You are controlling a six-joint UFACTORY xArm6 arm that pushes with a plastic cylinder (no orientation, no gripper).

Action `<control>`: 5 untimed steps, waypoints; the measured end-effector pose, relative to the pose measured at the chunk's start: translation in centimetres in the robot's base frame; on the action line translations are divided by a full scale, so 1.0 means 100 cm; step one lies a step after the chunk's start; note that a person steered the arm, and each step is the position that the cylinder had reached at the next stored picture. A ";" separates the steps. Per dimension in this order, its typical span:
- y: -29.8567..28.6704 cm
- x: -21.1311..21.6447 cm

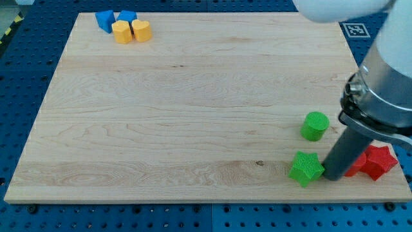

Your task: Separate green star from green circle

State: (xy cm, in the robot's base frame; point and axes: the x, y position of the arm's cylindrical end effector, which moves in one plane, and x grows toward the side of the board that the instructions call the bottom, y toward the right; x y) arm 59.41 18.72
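The green star (305, 168) lies near the board's bottom right. The green circle (315, 125) sits just above it and slightly to the right, with a small gap between them. My tip (333, 176) is down on the board right beside the star's right side, touching or almost touching it. The dark rod rises from there toward the view's upper right.
Two red blocks sit just right of my tip: a red star (378, 161) and another red block (355, 167) partly hidden by the rod. At the top left are two blue blocks (105, 20) (127, 16) and two yellow-orange blocks (121, 31) (141, 29). The board's right edge (396, 174) is close.
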 end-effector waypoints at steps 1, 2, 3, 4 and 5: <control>0.001 0.020; -0.029 0.018; -0.044 -0.001; -0.062 -0.032; -0.076 -0.073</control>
State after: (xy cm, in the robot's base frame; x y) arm 52.10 11.09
